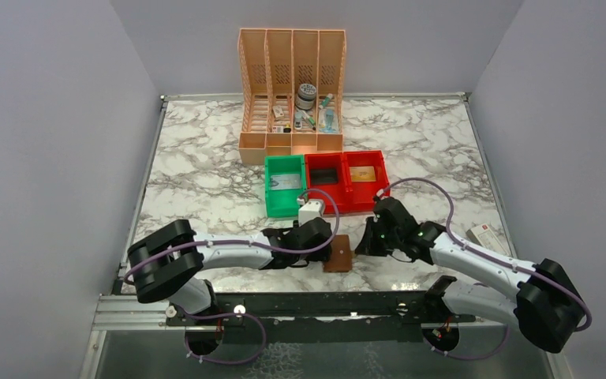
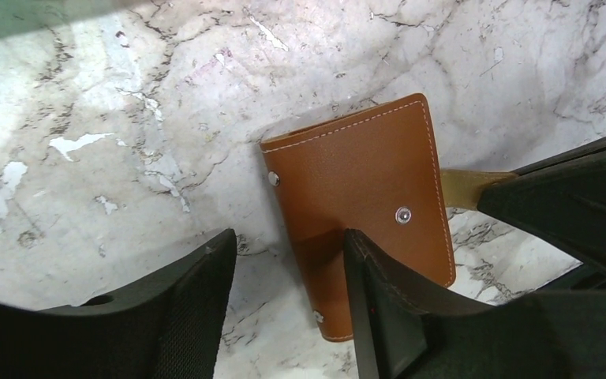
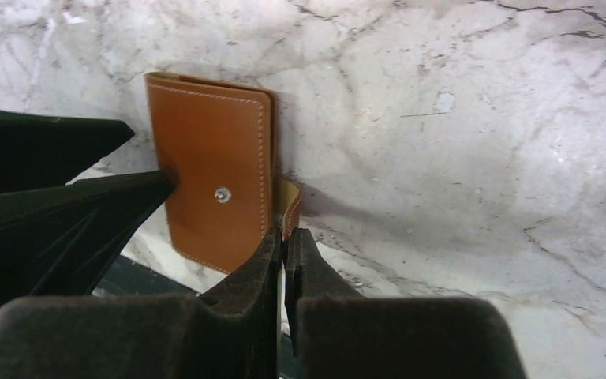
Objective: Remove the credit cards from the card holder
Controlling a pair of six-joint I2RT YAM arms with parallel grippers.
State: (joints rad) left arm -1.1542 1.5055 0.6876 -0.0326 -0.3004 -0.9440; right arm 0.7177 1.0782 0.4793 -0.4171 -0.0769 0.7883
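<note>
The brown card holder [image 1: 338,254] lies closed on the marble near the table's front edge, snap stud up [image 2: 403,214]. My left gripper [image 2: 288,237] is open; its right finger [image 2: 379,276] rests over the holder's near part and its left finger stands on bare marble. My right gripper [image 3: 284,233] is shut on the holder's tan snap tab [image 3: 289,204], which sticks out from the holder's right edge [image 2: 461,185]. A pale credit card [image 1: 284,181] lies in the green bin and a tan one [image 1: 363,172] in the right red bin. Whether any are inside the holder is hidden.
A green bin [image 1: 271,199] and two red bins [image 1: 344,207] stand just behind the grippers. The peach file organiser [image 1: 252,146] with small items is at the back. A small white and red box [image 1: 485,235] lies just behind my right arm.
</note>
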